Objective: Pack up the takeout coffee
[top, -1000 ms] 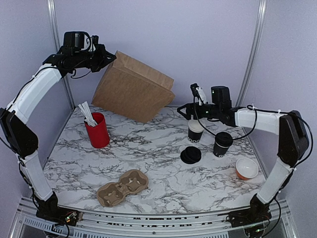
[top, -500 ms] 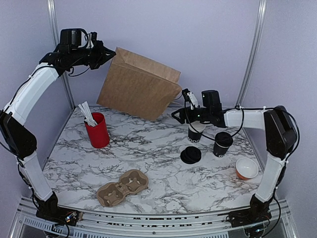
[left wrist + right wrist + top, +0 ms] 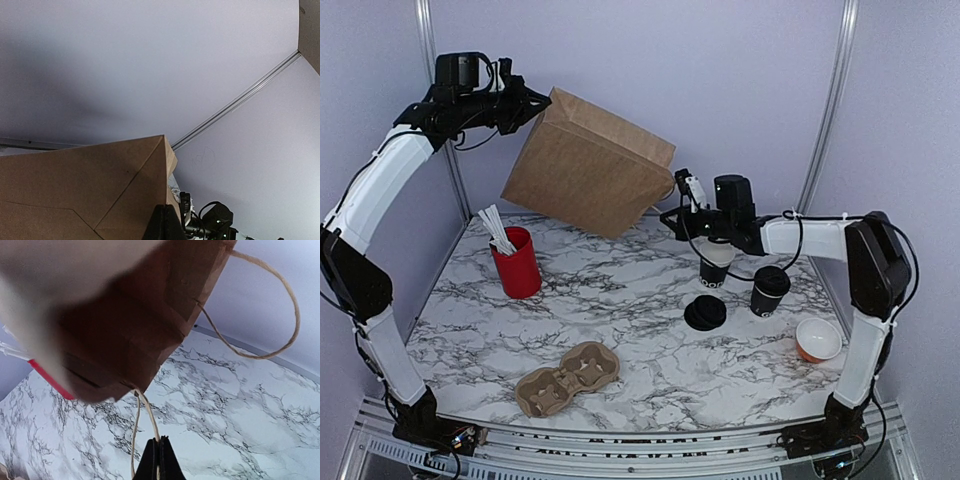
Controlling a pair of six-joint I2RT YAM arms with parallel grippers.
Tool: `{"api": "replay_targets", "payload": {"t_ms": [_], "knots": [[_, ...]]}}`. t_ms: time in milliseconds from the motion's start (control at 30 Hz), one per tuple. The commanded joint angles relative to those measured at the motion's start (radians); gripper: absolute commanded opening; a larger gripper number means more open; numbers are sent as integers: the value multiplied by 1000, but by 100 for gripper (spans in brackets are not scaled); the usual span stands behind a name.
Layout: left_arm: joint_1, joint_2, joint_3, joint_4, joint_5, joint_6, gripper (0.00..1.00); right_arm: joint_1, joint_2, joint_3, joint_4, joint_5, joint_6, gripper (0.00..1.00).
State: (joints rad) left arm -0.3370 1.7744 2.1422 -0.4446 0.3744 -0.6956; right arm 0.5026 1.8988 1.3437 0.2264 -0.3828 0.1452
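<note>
Takeout coffee (image 3: pixel 769 291), right hand (image 3: pixel 667 213) on bag (image 3: pixel 588 175)

Overhead view was set high at the near edge, facing the table (image 3: pixel 620 290); the paper bag (image 3: pixel 585 170) was shared, close-up, by both wrist views.

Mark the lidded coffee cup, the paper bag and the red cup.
lidded coffee cup (image 3: pixel 769 297): top view, side wall.
paper bag (image 3: pixel 588 175): top view, broad face.
red cup (image 3: pixel 519 270): top view, side wall.
</note>
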Motion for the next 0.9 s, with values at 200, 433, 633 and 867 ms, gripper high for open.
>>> {"api": "replay_targets", "payload": {"t_ms": [200,433,633,867], "knots": [[37,-46,-31,41,-54,65,0,17,-261,16,-147,94,-30,0],[41,14,-35,42,-143,132,15,31,-320,183,-354,72,-11,0],[47,117,7,44,-183,143,21,44,-297,331,-474,63,75,0],[71,218,69,38,-215,163,33,58,-264,389,-491,49,165,0]]}}
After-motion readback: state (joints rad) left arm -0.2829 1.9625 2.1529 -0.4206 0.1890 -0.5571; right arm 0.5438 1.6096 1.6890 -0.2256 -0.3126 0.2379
